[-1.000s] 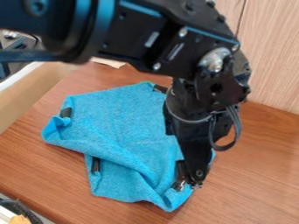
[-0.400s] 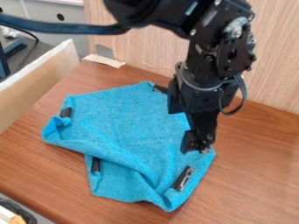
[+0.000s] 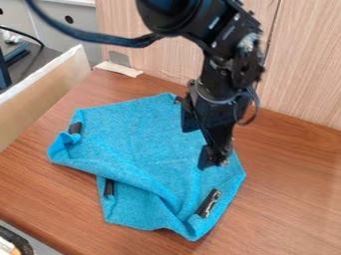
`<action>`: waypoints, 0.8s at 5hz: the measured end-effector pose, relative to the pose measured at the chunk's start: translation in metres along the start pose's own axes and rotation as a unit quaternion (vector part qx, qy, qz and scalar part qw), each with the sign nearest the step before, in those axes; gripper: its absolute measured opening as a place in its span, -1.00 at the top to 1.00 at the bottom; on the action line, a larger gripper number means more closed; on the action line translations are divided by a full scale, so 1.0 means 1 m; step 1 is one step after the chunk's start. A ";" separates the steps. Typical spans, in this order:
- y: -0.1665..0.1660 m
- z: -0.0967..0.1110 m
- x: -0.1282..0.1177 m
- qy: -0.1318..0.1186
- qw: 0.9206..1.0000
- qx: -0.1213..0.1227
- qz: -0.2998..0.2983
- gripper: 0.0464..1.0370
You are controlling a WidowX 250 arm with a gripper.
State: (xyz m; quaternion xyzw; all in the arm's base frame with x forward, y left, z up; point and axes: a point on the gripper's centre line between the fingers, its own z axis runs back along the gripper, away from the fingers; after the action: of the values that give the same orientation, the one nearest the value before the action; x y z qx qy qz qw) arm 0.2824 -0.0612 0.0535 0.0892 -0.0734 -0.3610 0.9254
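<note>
Gripper: black (image 3: 214, 162), over right part of cloth, pointing down
Cloth: blue (image 3: 143, 149), spread with folds, lower left edge folded over
Clips: black, one at left corner (image 3: 75, 128), one at lower left edge (image 3: 109, 187), one with metal at lower right (image 3: 209, 203)
Table: brown wood grain (image 3: 293, 199), under cloth
Wall: pale wood panel (image 3: 303, 64), behind table
Tape: beige strip (image 3: 119, 68), table's back edge

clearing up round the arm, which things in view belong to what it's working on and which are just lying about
In the work:
- black gripper, over the cloth
- crumpled blue cloth
- black clip-like pieces on the cloth

Lying about:
- beige strip, table's back corner
- dark curved item, bottom left
</note>
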 end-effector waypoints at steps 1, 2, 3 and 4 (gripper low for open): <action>0.019 -0.023 0.001 0.011 0.999 -0.025 0.031 -0.93; 0.033 -0.046 0.003 -0.004 0.998 -0.045 0.051 -0.93; 0.037 -0.064 0.010 -0.027 0.998 -0.035 0.039 -0.93; 0.035 -0.081 0.013 -0.032 0.999 -0.038 0.020 -0.92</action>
State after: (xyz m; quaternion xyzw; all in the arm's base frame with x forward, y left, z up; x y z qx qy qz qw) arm 0.3304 -0.0356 -0.0172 0.0412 -0.0908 -0.3472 0.9325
